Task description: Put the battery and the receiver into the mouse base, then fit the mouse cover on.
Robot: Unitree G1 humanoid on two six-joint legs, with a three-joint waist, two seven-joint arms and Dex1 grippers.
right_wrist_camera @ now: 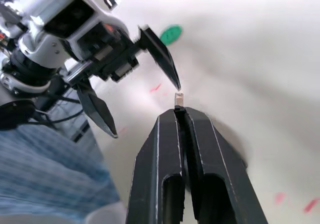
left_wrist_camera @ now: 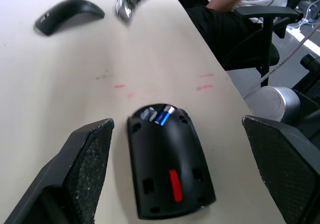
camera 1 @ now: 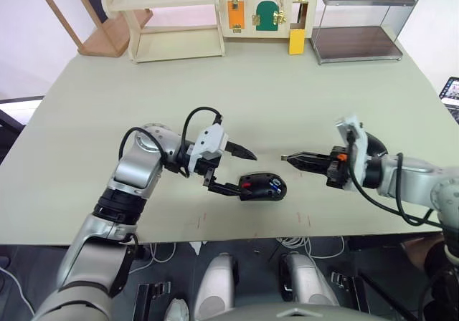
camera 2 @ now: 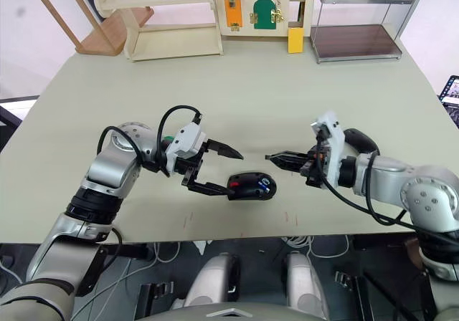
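Nearest you, at the front edge of the pale green-grey table [camera 1: 301, 99], sits the black oval mouse base with its red patch [camera 1: 262, 187]. The small blue cylinder battery with the silver end [left_wrist_camera: 163, 116] already lies in its compartment. Your left gripper [camera 1: 234, 170] straddles the base with its two black fingers spread wide, one tip raised above the table and the other low beside the base's red end; whether that lower finger touches the shell, I cannot tell. If it does not steady the base, any push from the other side could slide it toward the table edge, which is close.

Just beyond, your right gripper [camera 1: 290, 158] hangs near the base's battery end, fingers pressed together on the tiny dark receiver stub with a pale tip [right_wrist_camera: 178, 98]. Only its tip pokes out, so the hold looks slim. A slightly tilted approach could catch the compartment's rim and pop the receiver loose, and something that small would be hard to pick up again.

Farther off in the left wrist view, the smooth all-black curved mouse cover [left_wrist_camera: 68, 14] lies well apart from the base. Mind you don't sweep it when withdrawing.
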